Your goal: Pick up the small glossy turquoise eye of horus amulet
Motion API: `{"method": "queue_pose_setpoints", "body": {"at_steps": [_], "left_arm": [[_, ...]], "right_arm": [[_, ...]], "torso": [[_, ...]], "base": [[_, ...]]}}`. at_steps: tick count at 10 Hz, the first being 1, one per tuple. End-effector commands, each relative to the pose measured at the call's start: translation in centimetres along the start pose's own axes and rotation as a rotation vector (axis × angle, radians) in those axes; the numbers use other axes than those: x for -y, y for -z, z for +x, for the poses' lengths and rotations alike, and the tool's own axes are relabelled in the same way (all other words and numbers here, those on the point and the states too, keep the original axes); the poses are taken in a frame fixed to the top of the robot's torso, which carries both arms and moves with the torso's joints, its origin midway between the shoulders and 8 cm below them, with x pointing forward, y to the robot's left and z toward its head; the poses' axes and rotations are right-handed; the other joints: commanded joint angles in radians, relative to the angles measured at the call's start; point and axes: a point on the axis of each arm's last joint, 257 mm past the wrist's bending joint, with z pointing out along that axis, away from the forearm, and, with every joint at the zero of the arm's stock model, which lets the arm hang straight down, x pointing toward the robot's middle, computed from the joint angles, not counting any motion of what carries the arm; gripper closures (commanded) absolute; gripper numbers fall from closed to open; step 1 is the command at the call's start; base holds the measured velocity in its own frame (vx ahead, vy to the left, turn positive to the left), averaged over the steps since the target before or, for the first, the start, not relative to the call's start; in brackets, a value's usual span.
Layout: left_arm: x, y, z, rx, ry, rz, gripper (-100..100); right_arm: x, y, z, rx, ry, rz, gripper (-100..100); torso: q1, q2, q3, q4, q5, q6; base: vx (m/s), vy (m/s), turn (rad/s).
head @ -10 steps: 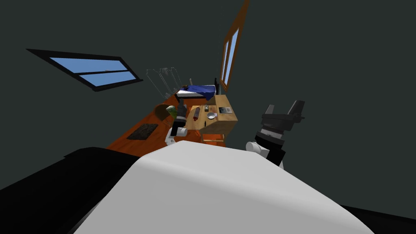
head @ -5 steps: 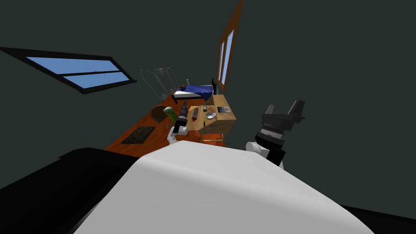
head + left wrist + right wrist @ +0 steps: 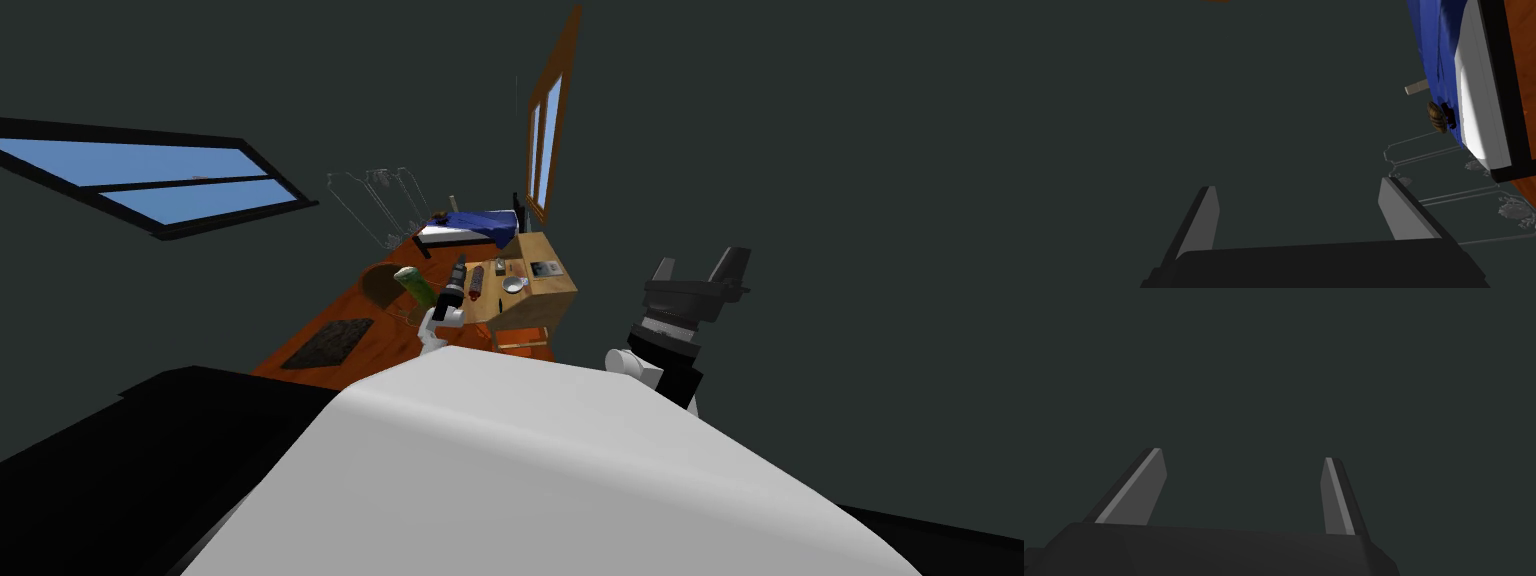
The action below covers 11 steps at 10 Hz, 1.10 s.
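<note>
One table (image 3: 548,292) stands ahead under a wood-framed window (image 3: 551,130); a second, black-framed window (image 3: 150,180) is on the left wall. On the tabletop I count one dark red bottle (image 3: 477,282), one bowl (image 3: 514,285), one flat dark-faced slab (image 3: 545,268) and two small bits too tiny to name, so I cannot tell which, if either, is the amulet. Beside the table stand one green cylinder (image 3: 412,285) and one brown round thing (image 3: 379,284); one dark rug (image 3: 325,343) lies on the orange floor, and one bed (image 3: 440,233) with a blue blanket (image 3: 480,224) stands beyond. The left gripper (image 3: 460,263) hangs at the table's near left edge; its wrist view has the two fingers (image 3: 1206,215) spread and empty, aimed at a dark wall, and adds a brown striped thing (image 3: 1436,116) on the blanket plus clear panels (image 3: 1424,155) near the bed. The right gripper (image 3: 697,270) is raised well right of the table, its two fingers (image 3: 1139,488) apart, holding nothing.
</note>
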Motion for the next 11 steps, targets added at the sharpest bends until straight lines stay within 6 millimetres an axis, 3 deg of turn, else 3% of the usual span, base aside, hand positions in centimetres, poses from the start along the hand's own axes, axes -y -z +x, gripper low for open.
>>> {"method": "queue_pose_setpoints", "body": {"at_steps": [1,3,4,10,11], "left_arm": [[-1.3,-0.4,0.2,-0.01,-0.019,-0.038,-100],[-3.6,-1.0,0.8,-0.028,-0.051,-0.099,-100],[-3.6,-1.0,0.8,-0.028,-0.051,-0.099,-100],[-10.5,-2.2,2.9,-0.094,-0.143,-0.288,-100],[-10.5,-2.2,2.9,-0.095,-0.143,-0.289,-100]], "right_arm": [[0.0,0.0,0.0,0.0,0.0,0.0,0],[0.0,0.0,0.0,0.0,0.0,0.0,0],[0.0,0.0,0.0,0.0,0.0,0.0,0],[0.0,0.0,0.0,0.0,0.0,0.0,0],[0.0,0.0,0.0,0.0,0.0,0.0,0]], "torso": [[0.0,0.0,0.0,0.0,0.0,0.0],[0.0,0.0,0.0,0.0,0.0,0.0],[0.0,0.0,0.0,0.0,0.0,-0.001],[0.0,0.0,0.0,0.0,0.0,0.0],[0.0,0.0,0.0,0.0,0.0,-0.001]], "base": [[-0.012,0.028,-0.098],[-0.009,0.027,-0.137],[-0.002,0.012,0.045],[-0.011,0.027,-0.129],[-0.006,0.01,0.019]]}}
